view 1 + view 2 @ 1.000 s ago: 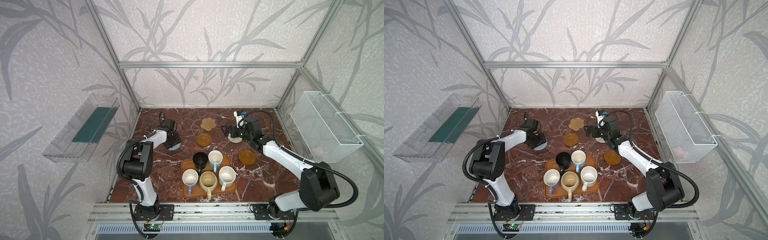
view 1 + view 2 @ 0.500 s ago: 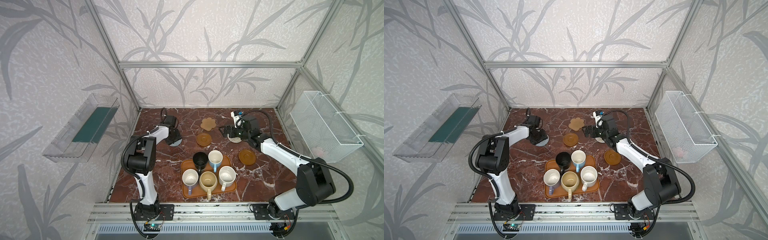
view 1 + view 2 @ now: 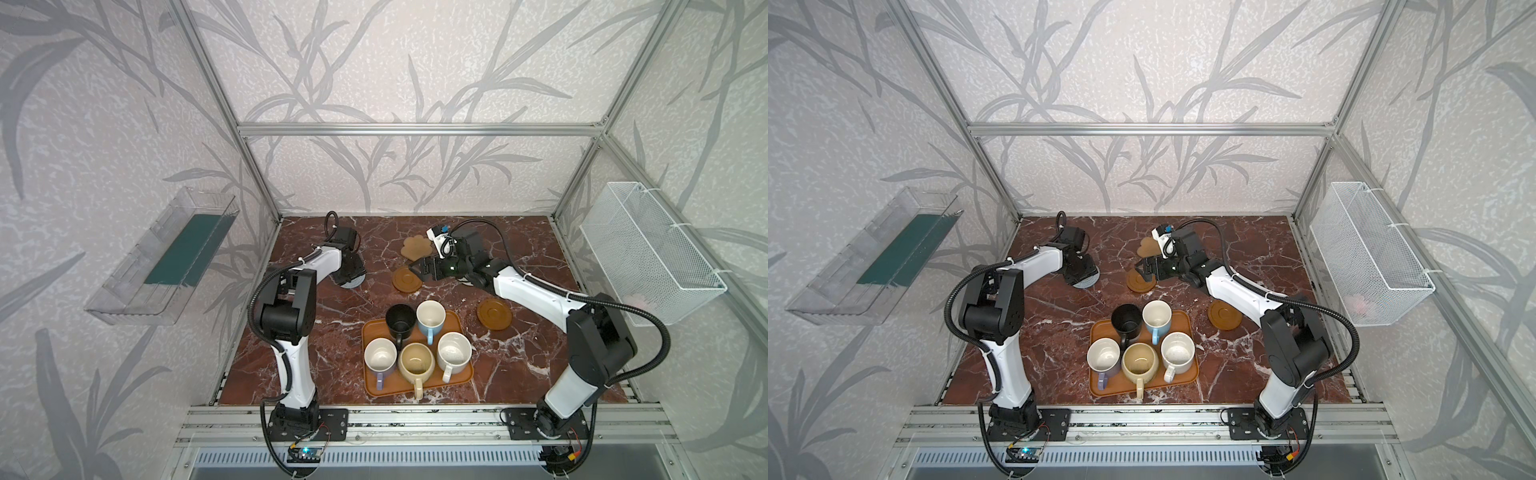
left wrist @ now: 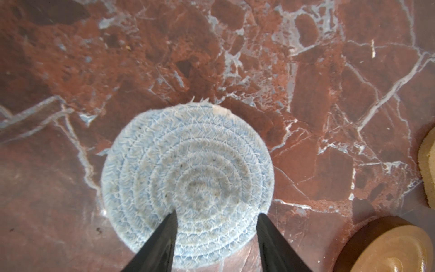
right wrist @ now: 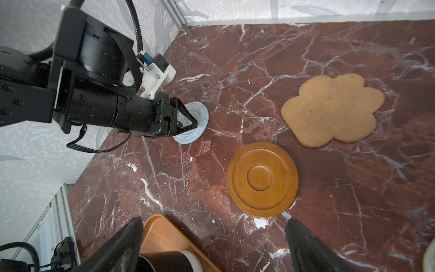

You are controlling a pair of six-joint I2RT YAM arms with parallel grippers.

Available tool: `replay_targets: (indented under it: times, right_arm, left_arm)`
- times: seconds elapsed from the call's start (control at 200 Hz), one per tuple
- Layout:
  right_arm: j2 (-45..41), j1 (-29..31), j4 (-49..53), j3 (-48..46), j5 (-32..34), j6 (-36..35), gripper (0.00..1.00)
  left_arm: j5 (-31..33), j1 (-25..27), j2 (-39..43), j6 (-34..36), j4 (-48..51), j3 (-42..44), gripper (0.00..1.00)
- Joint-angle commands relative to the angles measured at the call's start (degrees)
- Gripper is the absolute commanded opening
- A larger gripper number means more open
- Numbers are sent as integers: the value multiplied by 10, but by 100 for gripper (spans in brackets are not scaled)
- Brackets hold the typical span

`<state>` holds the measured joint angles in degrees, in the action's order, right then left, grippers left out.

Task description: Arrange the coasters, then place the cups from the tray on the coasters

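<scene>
Cups [image 3: 417,359] x5 all on tray [image 3: 371,332]. L gripper [image 4: 215,216] jaws apart, tips over grey coaster [image 4: 188,164], flat on table [image 4: 306,70]. R gripper [image 5: 214,221] wide apart, empty, near brown disc [image 5: 262,179].

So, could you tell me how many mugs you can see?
5, all on the orange-brown tray: black mug and light blue mug at the back; lavender mug, tan-yellow mug and speckled white mug in front. None looks hidden.
</scene>
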<state>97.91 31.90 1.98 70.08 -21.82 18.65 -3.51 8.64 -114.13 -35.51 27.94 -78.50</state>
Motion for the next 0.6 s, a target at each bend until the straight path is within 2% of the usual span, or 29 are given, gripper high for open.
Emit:
replay_targets:
  times: [0.0, 0.08, 0.465, 0.53, 0.56, 0.595]
  right_arm:
    - [19, 3, 26, 29, -12, -1, 93]
    - [23, 5, 56, 42, 11, -3, 92]
    - [3, 5, 58, 43, 11, 0, 92]
    - [2, 5, 59, 44, 20, 4, 95]
    - [-12, 5, 59, 43, 29, 9, 100]
    - [-21, 5, 59, 40, 44, 13, 99]
  left_arm:
    - [13, 1, 3, 1, 25, -14, 58]
    - [18, 1, 11, 2, 26, -13, 59]
    - [5, 2, 59, 16, 45, -25, 64]
    - [-1, 2, 77, 16, 47, -23, 65]
    - [-2, 2, 89, 17, 46, -21, 67]
    - [-5, 1, 101, 18, 44, -17, 70]
